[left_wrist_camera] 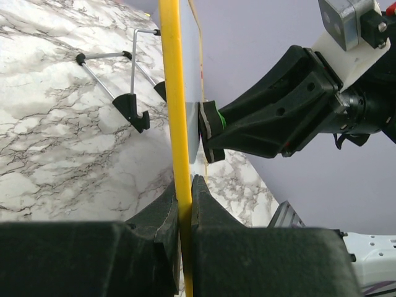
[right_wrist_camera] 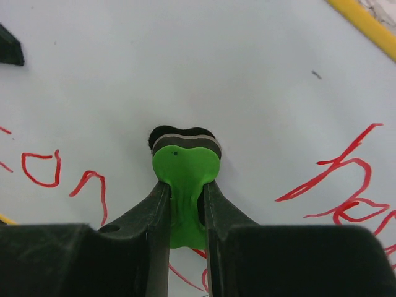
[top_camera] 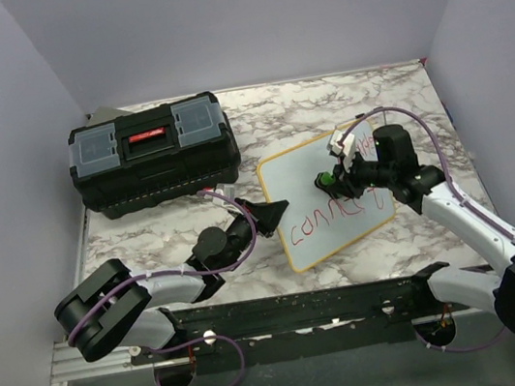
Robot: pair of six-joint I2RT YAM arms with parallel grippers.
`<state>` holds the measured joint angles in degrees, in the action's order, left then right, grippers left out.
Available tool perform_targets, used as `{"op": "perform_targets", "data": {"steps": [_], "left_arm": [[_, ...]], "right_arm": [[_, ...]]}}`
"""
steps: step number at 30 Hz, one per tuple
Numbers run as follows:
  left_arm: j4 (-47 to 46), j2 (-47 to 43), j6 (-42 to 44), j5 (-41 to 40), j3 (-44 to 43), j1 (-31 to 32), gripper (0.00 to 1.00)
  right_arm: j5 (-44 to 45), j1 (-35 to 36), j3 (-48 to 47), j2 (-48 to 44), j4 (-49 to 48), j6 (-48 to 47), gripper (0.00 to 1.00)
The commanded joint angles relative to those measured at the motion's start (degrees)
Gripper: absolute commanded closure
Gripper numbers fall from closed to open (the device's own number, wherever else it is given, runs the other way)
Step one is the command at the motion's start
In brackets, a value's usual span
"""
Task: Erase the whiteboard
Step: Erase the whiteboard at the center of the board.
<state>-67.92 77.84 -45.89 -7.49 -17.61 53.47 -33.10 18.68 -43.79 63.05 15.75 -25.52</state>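
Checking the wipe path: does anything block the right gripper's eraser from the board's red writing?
Nothing visible does. The green-backed eraser in the right gripper sits on the yellow-framed whiteboard, only bare white surface before the red handwriting.

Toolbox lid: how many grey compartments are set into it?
2: one compartment left of the handle, the other right of it, both on top of the toolbox. None seems hidden.

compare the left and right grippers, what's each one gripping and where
The left gripper clamps the whiteboard's yellow frame; the right gripper clamps a green eraser. The left sits at the board's edge; the right is over its white face, eraser pad against it. Both are shut.
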Motion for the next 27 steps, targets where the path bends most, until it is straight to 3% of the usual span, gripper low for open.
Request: {"op": "perform_targets", "data": {"steps": [1, 7, 13, 17, 22, 27], "left_arm": [[-1.68, -0.37, 4.82, 5.64, -0.58, 1.19, 1.00], [-1.73, -0.07, 4.84, 5.90, -0.84, 1.19, 1.00], [-2.13, -0.52, 5.02, 5.68, -0.33, 1.19, 1.00], [-2.18, -0.94, 5.28, 5.56, -0.15, 1.19, 1.00], [-2.70, -0.17, 5.20, 5.88, -0.57, 1.19, 1.00], [-2.90, 0.49, 4.98, 5.99, -0.98, 1.19, 1.00]], "right_arm": [[9.28, 0.11, -3.46, 3.43, -4.11, 4.54, 0.99], [11.83, -0.05, -10.87, 8.91, -4.06, 7.31, 0.99], [13.24, -2.69, -9.78, 8.73, -3.05, 6.89, 0.99], [8.45, -4.32, -6.17, 6.30, 1.18, 3.07, 0.99], [-5.65, -4.09, -2.14, 2.67, 7.76, -5.08, 0.99], [-8.95, -3.68, -2.92, 3.05, 6.47, -3.99, 0.99]]}}
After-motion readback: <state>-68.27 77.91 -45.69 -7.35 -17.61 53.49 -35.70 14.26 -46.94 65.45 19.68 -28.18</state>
